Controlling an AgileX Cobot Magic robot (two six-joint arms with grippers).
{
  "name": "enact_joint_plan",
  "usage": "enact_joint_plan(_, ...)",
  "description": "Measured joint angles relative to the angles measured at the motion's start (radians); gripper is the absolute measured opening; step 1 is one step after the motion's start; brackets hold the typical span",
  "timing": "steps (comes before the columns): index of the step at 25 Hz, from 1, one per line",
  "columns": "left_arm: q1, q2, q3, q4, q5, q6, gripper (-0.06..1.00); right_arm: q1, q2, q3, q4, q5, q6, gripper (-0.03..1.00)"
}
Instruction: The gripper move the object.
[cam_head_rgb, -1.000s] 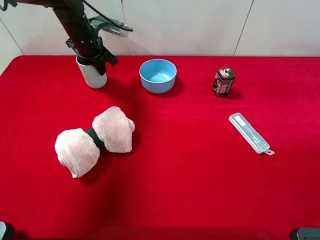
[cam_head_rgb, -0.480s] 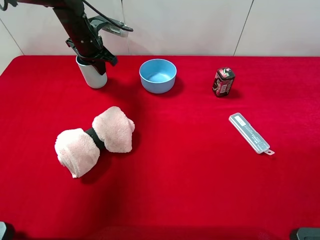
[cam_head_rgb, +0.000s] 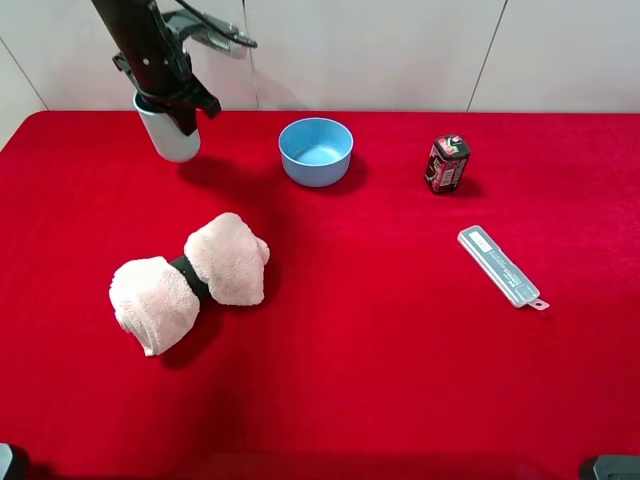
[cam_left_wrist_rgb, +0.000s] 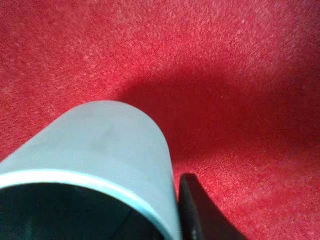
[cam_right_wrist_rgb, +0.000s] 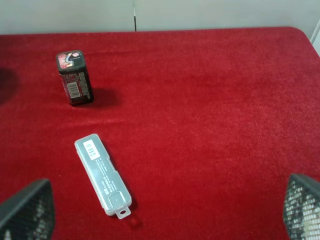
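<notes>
With our left gripper (cam_head_rgb: 172, 105) clamped on the rim of the pale grey cup (cam_head_rgb: 168, 138) — hanging just off the red cloth (cam_head_rgb: 400, 350) at ten o'clock (blue bowl (cam_head_rgb: 316, 150) at its three) — we should carry it upright, slowly.

The cup (cam_head_rgb: 170, 138) is a plain, pale grey tumbler: tall, handleless and slightly tapered toward its base. It is in the upper left of the high view, roughly upright with its mouth upward. It seems to hang just clear of the red surface, its shadow falling a little below and to the right, though the gap itself is hard to make out. The left gripper (cam_head_rgb: 176, 108), black and clawed on a dark arm, is clamped on the cup's rim from above. In the wrist view one black finger (cam_left_wrist_rgb: 200, 215) presses against the cup's outer wall just beside the pale rim.
</notes>
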Motion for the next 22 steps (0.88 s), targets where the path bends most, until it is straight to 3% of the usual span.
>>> enact_joint_plan(6,0.0,-0.081,0.0,-0.009,0.042,-0.002,0.03,0.0,0.0,0.0,0.0,0.0,0.0,0.69)
enact_joint_plan(14,-0.015,-0.161,0.0,-0.091,0.11,-0.005,0.03,0.0,0.0,0.0,0.0,0.0,0.0,0.69)
enact_joint_plan(22,-0.145,-0.196,0.0,-0.099,0.137,-0.007,0.03,0.0,0.0,0.0,0.0,0.0,0.0,0.69)
